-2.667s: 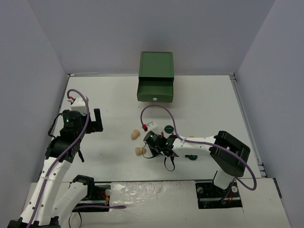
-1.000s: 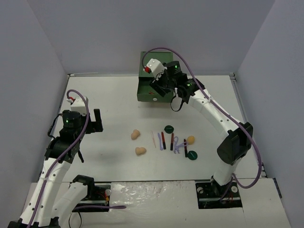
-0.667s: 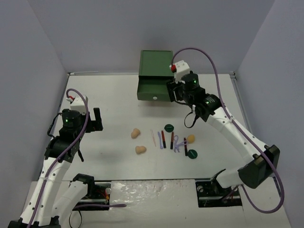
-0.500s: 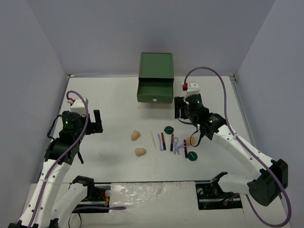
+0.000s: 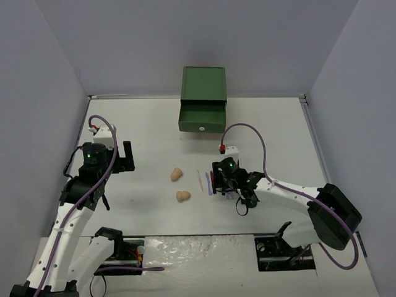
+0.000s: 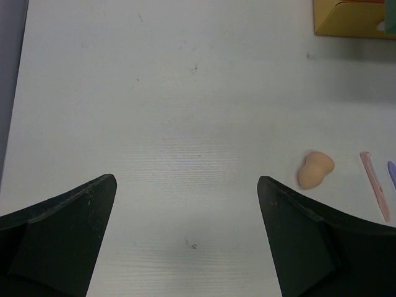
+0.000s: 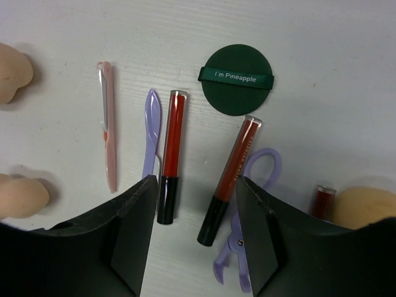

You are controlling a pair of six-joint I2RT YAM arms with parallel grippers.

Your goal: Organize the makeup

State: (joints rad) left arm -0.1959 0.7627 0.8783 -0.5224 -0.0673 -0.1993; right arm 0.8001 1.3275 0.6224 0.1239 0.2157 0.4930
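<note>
**Overhead and wrist views.** My right arm (image 5: 291,193) folds low from its base at the near right and reaches leftward, with the forearm almost level with the white counter (image 5: 142,124). The right claw (image 7: 195,182) slants down over the row of makeup. Its two black, wedge-shaped fingers (image 7: 133,229) stand apart and grip nothing. They straddle two glossy sticks with clear red barrels and black caps, one (image 7: 171,151) by the left finger and the other (image 7: 234,170) tilted by the right. Only the end of a third red stick (image 7: 322,199) shows, just beside a sponge.

My left arm (image 5: 74,204) rises at the left with its elbow high. The left claw (image 6: 185,179) hangs over bare counter, its fingers spread wide with nothing between them.

**Materials and shapes.**
- **Dark green disc** (image 7: 236,79): flat, round and matte, crossed by a lettered band, lying just past the stick tips.
- **Lilac blade** (image 7: 150,133): thin plastic, lying beside the left red stick.
- **Lilac looped tool** (image 7: 263,166): runs partly under the right finger.
- **Pale orange stick** (image 7: 107,133): slim, lying left of the blade.
- **Three tan sponges:** matte and egg-shaped, two (image 7: 21,195) (image 7: 9,71) left of the row and one (image 7: 365,207) at its right end.
- **Green drawer box** (image 5: 203,83): stands at the far edge with its drawer pulled out, well apart from the makeup.
</note>
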